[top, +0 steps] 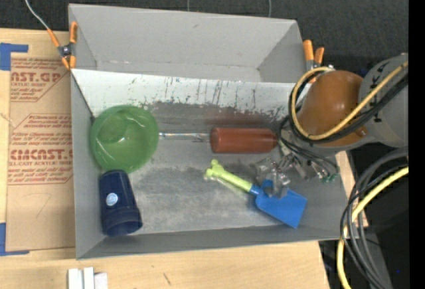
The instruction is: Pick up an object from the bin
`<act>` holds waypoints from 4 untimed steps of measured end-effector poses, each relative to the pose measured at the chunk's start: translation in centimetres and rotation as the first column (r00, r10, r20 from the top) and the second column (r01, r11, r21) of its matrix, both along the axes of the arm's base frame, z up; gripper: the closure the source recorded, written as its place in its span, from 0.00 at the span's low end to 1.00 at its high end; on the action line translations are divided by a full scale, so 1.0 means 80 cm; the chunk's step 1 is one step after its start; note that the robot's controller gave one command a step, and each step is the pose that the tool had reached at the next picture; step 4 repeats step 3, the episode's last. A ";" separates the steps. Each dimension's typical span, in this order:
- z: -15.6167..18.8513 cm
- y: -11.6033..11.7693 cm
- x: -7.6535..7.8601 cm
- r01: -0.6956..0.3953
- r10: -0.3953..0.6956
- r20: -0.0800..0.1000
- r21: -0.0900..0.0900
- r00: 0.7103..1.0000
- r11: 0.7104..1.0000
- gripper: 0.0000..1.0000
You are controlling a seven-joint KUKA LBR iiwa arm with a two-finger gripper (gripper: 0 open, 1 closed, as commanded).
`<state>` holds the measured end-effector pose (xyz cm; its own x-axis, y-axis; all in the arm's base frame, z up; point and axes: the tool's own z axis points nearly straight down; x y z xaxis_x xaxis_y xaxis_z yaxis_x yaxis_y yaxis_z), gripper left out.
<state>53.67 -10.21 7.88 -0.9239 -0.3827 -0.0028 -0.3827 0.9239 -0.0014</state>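
Hanging low by the right wall of the bin (pixel 179 42), the hand (pixel 279 173) stood just over a blue scoop (pixel 284 208) with a yellow-green handle, lying near the front right corner. Its metal parts blurred into a tangle: whether it was apart or together could not be told, nor whether it touched the scoop. A brown-handled screwdriver (pixel 242 139) lay just behind, mid-floor. A green bowl (pixel 124 138) and a dark blue cup (pixel 118 202) sat along the left wall, well apart from the hand.
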 end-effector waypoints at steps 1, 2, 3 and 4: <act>0.000 0.000 0.000 0.000 0.000 0.000 0.000 1.000 1.000 1.00; 0.000 0.000 0.000 0.000 0.000 0.000 0.000 1.000 1.000 1.00; 0.000 0.000 0.000 0.000 0.000 0.000 0.000 1.000 1.000 1.00; 0.000 0.000 0.000 0.000 0.000 0.000 0.000 1.000 1.000 1.00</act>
